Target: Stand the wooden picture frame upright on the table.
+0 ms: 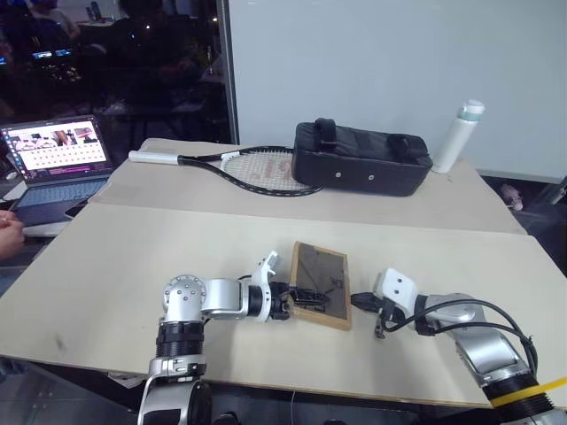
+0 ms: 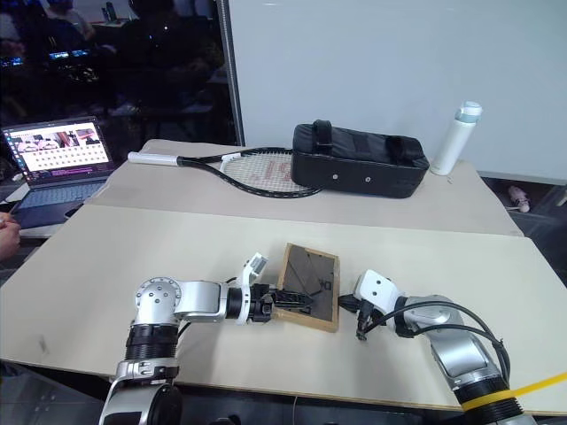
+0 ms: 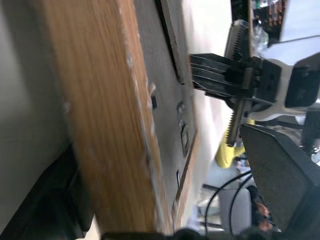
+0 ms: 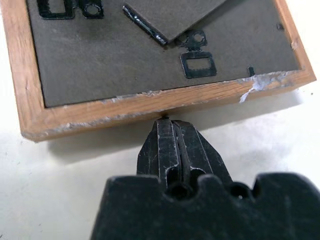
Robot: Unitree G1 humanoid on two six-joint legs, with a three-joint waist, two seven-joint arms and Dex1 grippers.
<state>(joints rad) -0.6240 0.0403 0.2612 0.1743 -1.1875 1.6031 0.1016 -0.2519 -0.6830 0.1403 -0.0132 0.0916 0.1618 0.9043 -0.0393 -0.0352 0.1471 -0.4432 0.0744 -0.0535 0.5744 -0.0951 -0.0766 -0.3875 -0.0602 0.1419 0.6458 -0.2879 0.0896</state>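
- Head views: the wooden picture frame point(image 1: 321, 285) lay on the near half of the table point(image 1: 115, 266), its dark back up, between the two arms. The left gripper point(image 1: 301, 299) reached in from the left with its jaws spread across the frame's left edge, not clamped. The right gripper point(image 1: 361, 302) sat just beside the frame's right edge, jaws clenched on nothing. On the far half of the table lay a racket point(image 1: 232, 166), a black bag point(image 1: 361, 158) and a white bottle point(image 1: 460, 135); a laptop point(image 1: 58, 166) stood open at far left.
- Left wrist view: the light-wood rim of the frame point(image 3: 107, 130) ran close past the camera, the grey backing and its small metal clips beside it. Beyond it, the right gripper's point(image 3: 212, 75) closed black tip stood just off the frame's far side.
- Right wrist view: the closed jaws of the right gripper point(image 4: 168, 122) met the frame's scuffed wooden edge point(image 4: 150, 102); whether they touched cannot be told. The fold-out stand point(image 4: 170, 15) crossed the dark back, beside two metal hangers.
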